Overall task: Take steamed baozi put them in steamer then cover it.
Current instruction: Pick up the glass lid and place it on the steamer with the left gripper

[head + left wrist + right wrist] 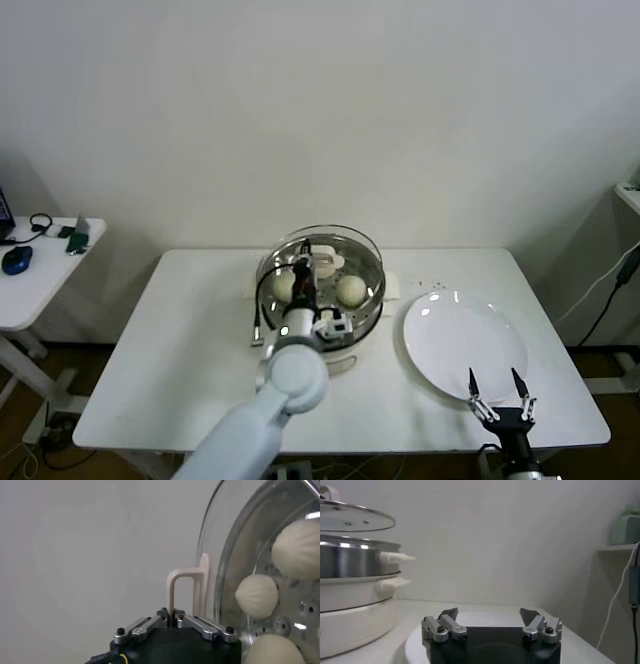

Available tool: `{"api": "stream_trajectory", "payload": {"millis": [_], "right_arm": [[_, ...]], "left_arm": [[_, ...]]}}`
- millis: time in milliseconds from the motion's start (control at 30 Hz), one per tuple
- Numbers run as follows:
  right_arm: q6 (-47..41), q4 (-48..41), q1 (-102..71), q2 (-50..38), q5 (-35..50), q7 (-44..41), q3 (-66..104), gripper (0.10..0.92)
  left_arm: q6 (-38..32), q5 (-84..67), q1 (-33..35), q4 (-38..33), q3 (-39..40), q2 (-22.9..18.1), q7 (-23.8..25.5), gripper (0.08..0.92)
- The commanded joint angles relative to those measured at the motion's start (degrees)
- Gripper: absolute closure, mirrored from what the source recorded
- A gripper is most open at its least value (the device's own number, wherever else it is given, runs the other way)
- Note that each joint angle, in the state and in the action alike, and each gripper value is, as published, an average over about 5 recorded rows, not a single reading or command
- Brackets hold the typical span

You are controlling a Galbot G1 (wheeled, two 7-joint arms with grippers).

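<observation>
The steamer (330, 300), a shiny steel pot on a cream-white base, stands at the middle of the counter. Cream-white domed baozi (350, 290) lie inside on the perforated tray. The clear glass cover (345, 250) hangs just above the pot, a little tilted

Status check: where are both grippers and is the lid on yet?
Left gripper shut on cover handle, holding it just above steamer, not seated. Baozi inside. Right gripper open, idle by white plate. Nothing in the way.

No readable text, label or number anywhere.
</observation>
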Motion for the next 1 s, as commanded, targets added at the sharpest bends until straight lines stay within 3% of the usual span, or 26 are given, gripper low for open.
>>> {"api": "stream_trajectory", "payload": {"millis": [33, 1000], "right_arm": [[0.4, -0.24, -0.1, 0.0, 0.94, -0.04, 0.1, 0.203], [1.67, -0.8, 0.18, -0.47, 1.49, 0.01, 0.55, 0.203]], "left_arm": [[2.59, 1.75, -1.28, 5.5, 2.0, -2.52, -1.34, 0.852], [1.04, 3.75, 1.15, 5.36, 1.38, -0.7, -0.47, 0.852]]}}
